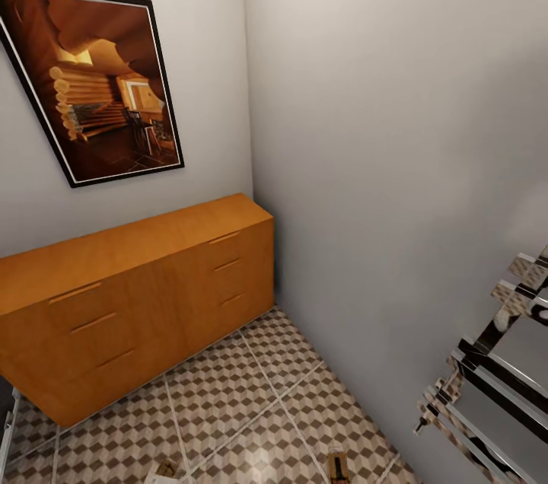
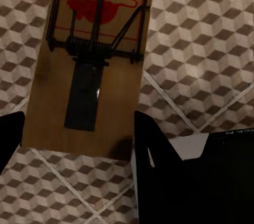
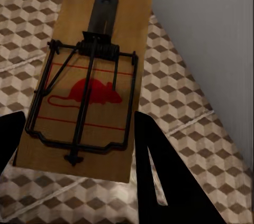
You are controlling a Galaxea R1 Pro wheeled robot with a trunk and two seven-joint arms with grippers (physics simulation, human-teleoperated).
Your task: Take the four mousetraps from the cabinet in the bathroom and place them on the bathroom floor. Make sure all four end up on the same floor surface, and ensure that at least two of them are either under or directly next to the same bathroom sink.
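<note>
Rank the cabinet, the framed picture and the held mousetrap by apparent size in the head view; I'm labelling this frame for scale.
1. cabinet, the largest, spanning the left half.
2. framed picture on the wall, clearly smaller.
3. mousetrap held above the tiled bathroom floor, tiny at the bottom edge, though nearest the camera and partly cut off.

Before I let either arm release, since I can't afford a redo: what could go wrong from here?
1. No sink appears nearby, just the cabinet and wall; traps dropped here might miss the sink condition.
2. The left gripper pinches its mousetrap by the board's end; it could tilt or slip.
3. The right gripper holds a mousetrap above the bathroom floor; dropping could flip it.
</note>
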